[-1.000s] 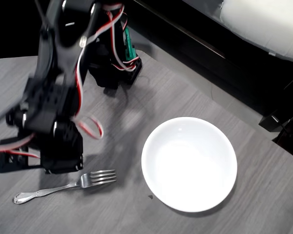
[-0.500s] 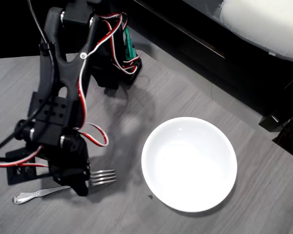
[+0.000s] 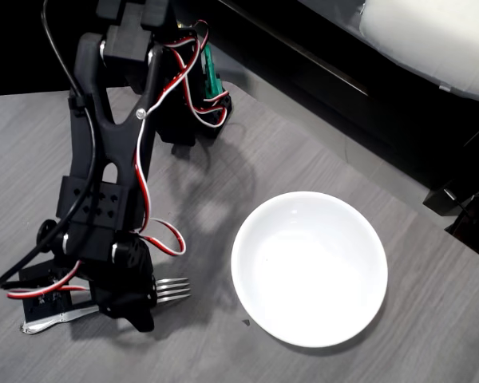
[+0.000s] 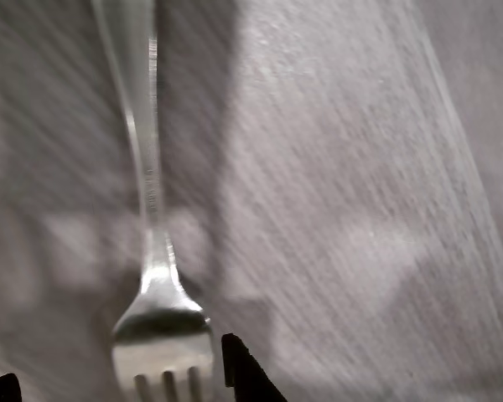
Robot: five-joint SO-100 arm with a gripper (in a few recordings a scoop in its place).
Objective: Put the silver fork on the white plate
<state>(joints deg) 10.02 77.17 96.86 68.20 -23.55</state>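
Over the fork [image 3: 169, 289]: we've dropped onto it.
Gripper [image 4: 117, 387] fingers apart around the tines, nothing clamped; plate [image 3: 259, 227] waits alongside.

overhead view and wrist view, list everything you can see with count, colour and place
silver fork: one, shiny metal, flat on the table left of the plate in the overhead view, tines toward the plate, middle hidden under the arm; in the wrist view its tines lie between the two fingertips
white plate: one, glossy white, right of centre on the table, nothing on it
table: one, grey wood grain, under everything
white padded thing: one, top right corner, beyond the table edge
arm: one, black with red and white wires, reaching down from the top left over the fork
pincer: one, black, open, fingertips either side of the fork's tines
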